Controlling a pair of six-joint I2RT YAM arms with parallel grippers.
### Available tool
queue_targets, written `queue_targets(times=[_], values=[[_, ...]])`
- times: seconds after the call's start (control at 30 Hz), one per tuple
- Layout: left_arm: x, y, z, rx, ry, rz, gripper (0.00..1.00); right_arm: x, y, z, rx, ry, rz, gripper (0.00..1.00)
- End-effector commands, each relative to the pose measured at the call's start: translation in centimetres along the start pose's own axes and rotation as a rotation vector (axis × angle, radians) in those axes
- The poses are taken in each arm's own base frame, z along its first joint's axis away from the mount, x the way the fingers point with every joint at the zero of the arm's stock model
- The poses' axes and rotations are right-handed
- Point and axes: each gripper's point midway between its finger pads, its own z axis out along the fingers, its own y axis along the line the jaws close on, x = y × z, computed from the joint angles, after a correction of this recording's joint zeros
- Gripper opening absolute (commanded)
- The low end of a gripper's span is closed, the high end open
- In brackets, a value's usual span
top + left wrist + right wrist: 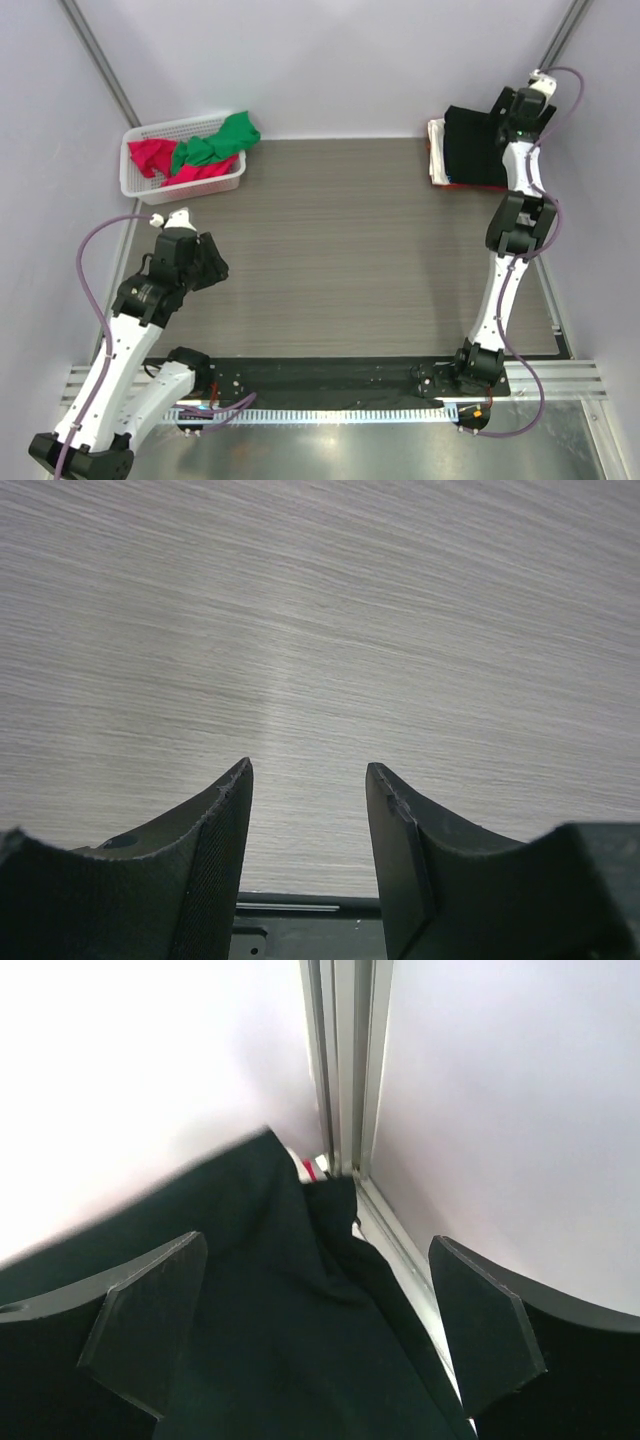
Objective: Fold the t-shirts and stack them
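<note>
Right fingers (140, 1310) gape wide over the black shirt (473, 147) atop the stack (437, 152), beside the corner post (345, 1060). Left fingers (215, 850) hang half-open above the bench (350, 250). The basket (135, 185) holds a red shirt (150, 155) and a green shirt (215, 142).

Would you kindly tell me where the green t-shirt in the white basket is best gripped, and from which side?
I would pinch the bunched fold of the green t-shirt at the far right corner of the basket, coming straight down from above: it is heaped over the red t-shirts, and the basket walls block a sideways approach.
</note>
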Motion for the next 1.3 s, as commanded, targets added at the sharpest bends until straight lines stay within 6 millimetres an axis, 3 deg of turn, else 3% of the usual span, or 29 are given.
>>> queue_targets(times=[0.0, 0.07, 0.3, 0.37, 0.4, 0.43, 0.47, 0.5, 0.57, 0.63, 0.67, 0.7, 0.77, 1.0, 1.07, 1.2, 1.23, 1.27], values=[[-1.4, -0.1, -0.8, 0.01, -0.071, -0.015, 0.51, -12.5, 1.1, -5.9, -0.058, -0.229, 0.13, 1.0], [-1.5, -0.1, -1.0, 0.017, -0.079, -0.016, 0.51, -13.0, 2.7, -7.2, -0.151, -0.212, 0.161, 1.0], [-1.7, -0.2, -1.6, 0.035, -0.1, -0.018, 0.51, -6.3, 7.9, -7.2, -0.393, -0.032, 0.263, 0.95], [-1.8, -0.2, -1.6, 0.033, -0.103, -0.019, 0.51, -5.2, 9.2, -6.9, -0.43, -0.006, 0.271, 0.94], [-1.8, -0.2, -1.6, 0.034, -0.104, -0.018, 0.51, -5.8, 9.9, -6.9, -0.45, -0.022, 0.27, 0.93], [-1.8, -0.1, -1.6, 0.032, -0.103, -0.021, 0.51, -4.4, 11.1, -6.3, -0.472, -0.001, 0.262, 0.93], [-1.7, -0.1, -1.6, 0.031, -0.104, -0.021, 0.51, -4.3, 11.6, -6.1, -0.481, -0.007, 0.248, 0.93], [-1.8, -0.1, -1.7, 0.032, -0.107, -0.02, 0.51, -5.6, 12.3, -6.2, -0.497, -0.04, 0.242, 0.93], [-1.8, -0.1, -1.6, 0.03, -0.108, -0.023, 0.51, -4.0, 13.6, -5.3, -0.517, -0.021, 0.235, 0.93], [-1.9, 0.1, -1.6, 0.024, -0.111, -0.027, 0.51, -4.7, 14.8, -5.1, -0.543, -0.049, 0.238, 0.93], [-1.9, 0.1, -1.6, 0.023, -0.108, -0.027, 0.51, -3.1, 15.8, -4.6, -0.559, -0.028, 0.243, 0.93], [-1.9, 0.1, -1.6, 0.022, -0.111, -0.03, 0.51, -4.0, 16.3, -4.6, -0.577, -0.066, 0.252, 0.93], [-2.0, 0.2, -1.6, 0.022, -0.112, -0.031, 0.51, -2.7, 17.5, -4.0, -0.618, -0.076, 0.268, 0.93], [-1.9, 0.4, -1.3, 0.011, -0.104, -0.034, 0.51, -1.0, 20.0, -2.6, -0.665, -0.14, 0.286, 0.93], [-2.0, 0.4, -1.3, 0.01, -0.106, -0.038, 0.51, -1.4, 20.3, -2.7, -0.663, -0.162, 0.276, 0.93], [-2.1, 0.4, -1.5, 0.013, -0.11, -0.039, 0.51, -5.8, 20.8, -4.8, -0.674, -0.246, 0.253, 0.95], [-2.1, 0.4, -1.6, 0.017, -0.114, -0.04, 0.52, -9.5, 21.0, -6.8, -0.689, -0.308, 0.257, 0.96], [-2.1, 0.3, -1.6, 0.02, -0.115, -0.041, 0.52, -11.4, 21.0, -7.9, -0.696, -0.341, 0.264, 0.98]])
